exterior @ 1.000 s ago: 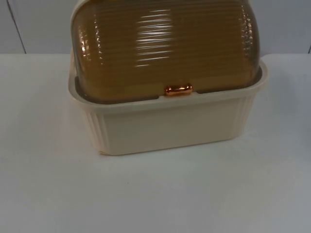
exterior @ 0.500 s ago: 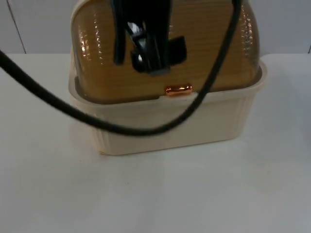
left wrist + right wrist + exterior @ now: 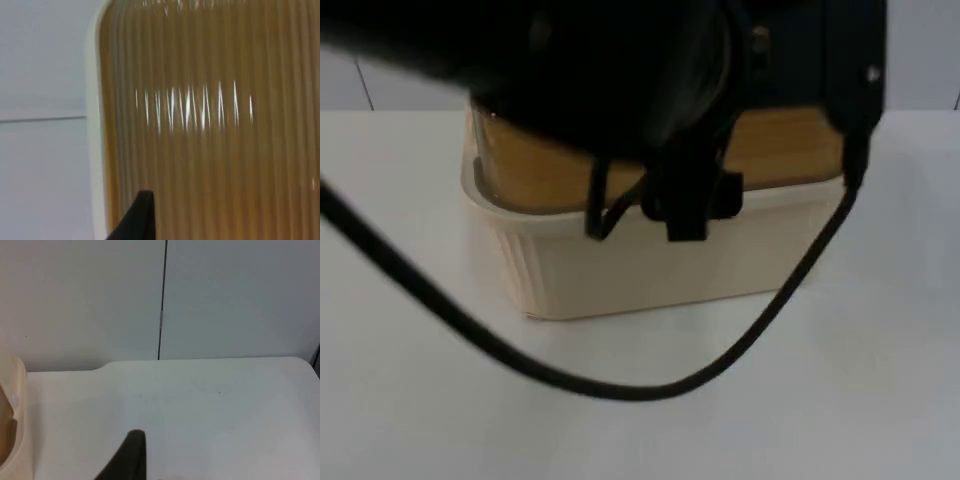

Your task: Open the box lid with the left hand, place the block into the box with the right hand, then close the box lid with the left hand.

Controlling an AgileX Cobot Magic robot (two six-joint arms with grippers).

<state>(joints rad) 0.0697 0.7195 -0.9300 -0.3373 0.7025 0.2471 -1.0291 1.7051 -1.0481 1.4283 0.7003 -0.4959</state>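
At the middle of the white table (image 3: 410, 400), close to the grey partition wall (image 3: 920, 60), stands the box (image 3: 660, 270): a cream tub with ribbed corners and a broad rim. Its amber lid (image 3: 535, 165), domed and finely ribbed, sits down on the tub, shut. From the left wrist camera the lid's ridges run as close parallel lines with bright glints across them, and the cream rim edges one side. The left arm (image 3: 570, 60) reaches across above the lid as a wide dark mass and bends down over the box's front. The left gripper (image 3: 685, 205) hangs in front of the lid's upper part, about midway along it. I cannot tell whether it is apart or together, nor whether it touches the lid. The right gripper (image 3: 131, 460) waits to one side over bare table, with a cream corner of the box at the edge of its wrist view and the wall beyond; its state cannot be told either.
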